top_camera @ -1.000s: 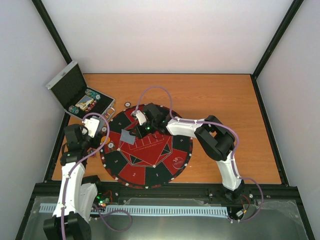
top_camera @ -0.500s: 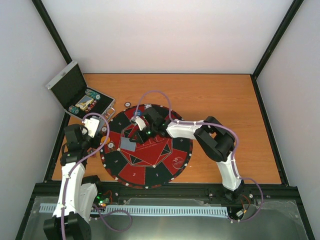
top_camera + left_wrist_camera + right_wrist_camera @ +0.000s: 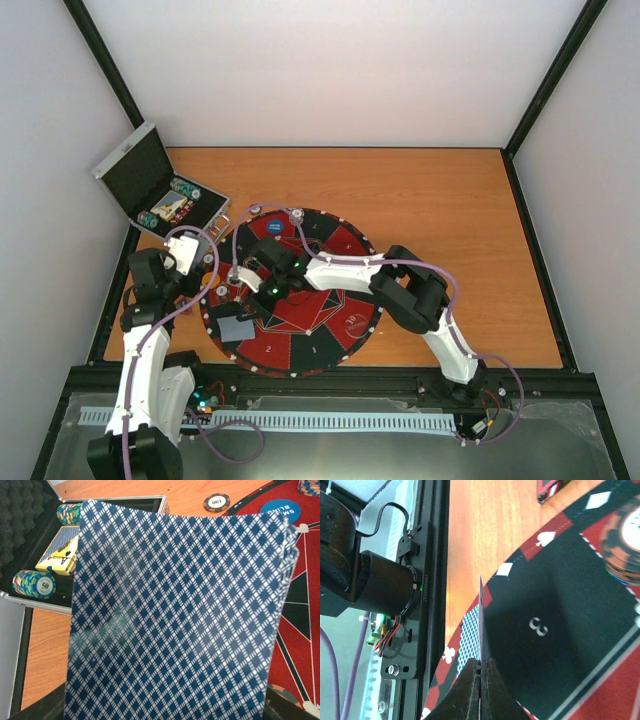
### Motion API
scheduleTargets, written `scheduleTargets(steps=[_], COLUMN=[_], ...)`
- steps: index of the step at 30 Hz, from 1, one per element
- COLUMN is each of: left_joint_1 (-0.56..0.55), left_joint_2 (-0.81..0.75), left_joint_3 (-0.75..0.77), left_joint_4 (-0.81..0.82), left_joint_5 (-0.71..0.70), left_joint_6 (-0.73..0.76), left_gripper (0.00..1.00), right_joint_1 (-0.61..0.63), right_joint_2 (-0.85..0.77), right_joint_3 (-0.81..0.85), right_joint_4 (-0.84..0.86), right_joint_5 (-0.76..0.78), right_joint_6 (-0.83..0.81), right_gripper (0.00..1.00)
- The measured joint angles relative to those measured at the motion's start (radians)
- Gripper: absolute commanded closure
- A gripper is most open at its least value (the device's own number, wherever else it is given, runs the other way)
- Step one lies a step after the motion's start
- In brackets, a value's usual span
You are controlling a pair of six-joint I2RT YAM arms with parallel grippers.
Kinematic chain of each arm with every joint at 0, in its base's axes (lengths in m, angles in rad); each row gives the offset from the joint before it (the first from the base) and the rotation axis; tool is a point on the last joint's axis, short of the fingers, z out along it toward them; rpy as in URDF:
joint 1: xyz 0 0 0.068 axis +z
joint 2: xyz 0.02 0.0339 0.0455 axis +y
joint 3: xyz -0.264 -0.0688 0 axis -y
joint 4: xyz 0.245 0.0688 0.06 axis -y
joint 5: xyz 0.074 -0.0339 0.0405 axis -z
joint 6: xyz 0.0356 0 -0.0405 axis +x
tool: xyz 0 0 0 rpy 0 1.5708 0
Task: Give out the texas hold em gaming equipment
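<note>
My left gripper [image 3: 186,250] holds a deck of blue diamond-backed cards [image 3: 180,615] at the mat's left edge. The deck fills the left wrist view and hides most of the fingers. My right gripper [image 3: 481,672] is shut on a single card [image 3: 481,615], seen edge-on, held over the black segment marked 3 [image 3: 537,626] of the round red-and-black mat [image 3: 345,318]. From above, that card [image 3: 237,328] is at the mat's lower left, in the right gripper [image 3: 258,300]. A blue button [image 3: 273,226] and chips [image 3: 296,214] lie at the mat's far edge.
The open silver case [image 3: 140,178] stands at the far left, with chip stacks [image 3: 35,583] and a card box [image 3: 61,560] inside. A "100" chip [image 3: 216,501] lies on the wood beside the mat. The left arm's base [image 3: 375,582] and the black rail stand close to the held card.
My right gripper has carried the single card from the mat's centre down-left to segment 3. The left gripper and its deck have not moved.
</note>
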Motion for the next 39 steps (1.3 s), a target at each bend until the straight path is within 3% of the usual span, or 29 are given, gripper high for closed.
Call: scheduleTargets(steps=[15, 24, 26, 32, 39], left_joint_1=[0.0, 0.0, 0.0, 0.0, 0.0], left_joint_2=[-0.005, -0.005, -0.005, -0.005, -0.005], left_joint_3=[0.0, 0.0, 0.0, 0.0, 0.0], left_joint_4=[0.0, 0.0, 0.0, 0.0, 0.0], left_joint_5=[0.0, 0.001, 0.001, 0.001, 0.002], left_joint_6=[0.0, 0.0, 0.0, 0.0, 0.0], left_gripper=[0.4, 0.4, 0.4, 0.4, 0.4], right_joint_1=[0.034, 0.079, 0.086, 0.087, 0.076], right_joint_2=[0.072, 0.199, 0.207, 0.208, 0.165], right_joint_3=[0.11, 0.27, 0.27, 0.27, 0.225], right_joint_4=[-0.12, -0.2, -0.219, -0.238, -0.212], right_joint_5=[-0.015, -0.054, -0.055, -0.049, -0.021], right_joint_6=[-0.097, -0.18, -0.189, -0.205, -0.2], right_gripper=[0.97, 0.95, 0.87, 0.53, 0.34])
